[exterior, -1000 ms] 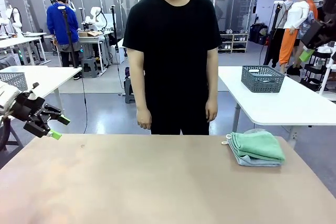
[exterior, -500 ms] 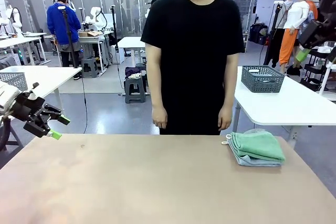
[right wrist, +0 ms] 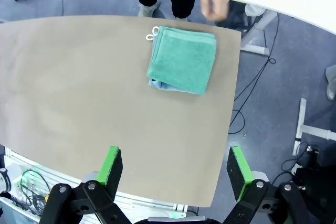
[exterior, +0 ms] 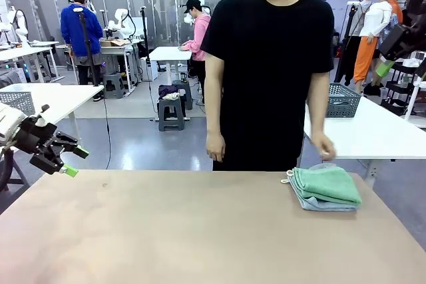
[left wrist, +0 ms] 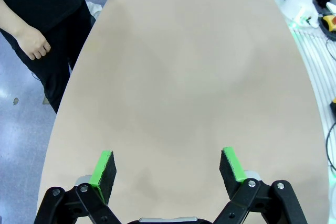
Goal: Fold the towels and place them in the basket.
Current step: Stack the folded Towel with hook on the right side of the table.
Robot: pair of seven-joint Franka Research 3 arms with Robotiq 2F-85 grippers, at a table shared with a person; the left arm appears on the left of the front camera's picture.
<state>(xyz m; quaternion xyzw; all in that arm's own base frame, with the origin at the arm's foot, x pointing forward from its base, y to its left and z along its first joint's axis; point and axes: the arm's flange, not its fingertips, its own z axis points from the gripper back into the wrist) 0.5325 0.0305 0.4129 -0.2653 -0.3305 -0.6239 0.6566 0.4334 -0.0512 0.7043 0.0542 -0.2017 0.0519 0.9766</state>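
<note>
Hovering left gripper (exterior: pixel 63 157), jaws wide

The person (exterior: pixel 269 71) across from me has stepped toward the table's (exterior: pixel 200 231) right edge, one hand (exterior: pixel 324 145) now above the towels (exterior: pixel 325 188).

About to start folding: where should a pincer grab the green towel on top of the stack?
Probably the green towel by its corner with the white hanging loops, from above: it lies flat on the blue towel, so only edges lift.
</note>
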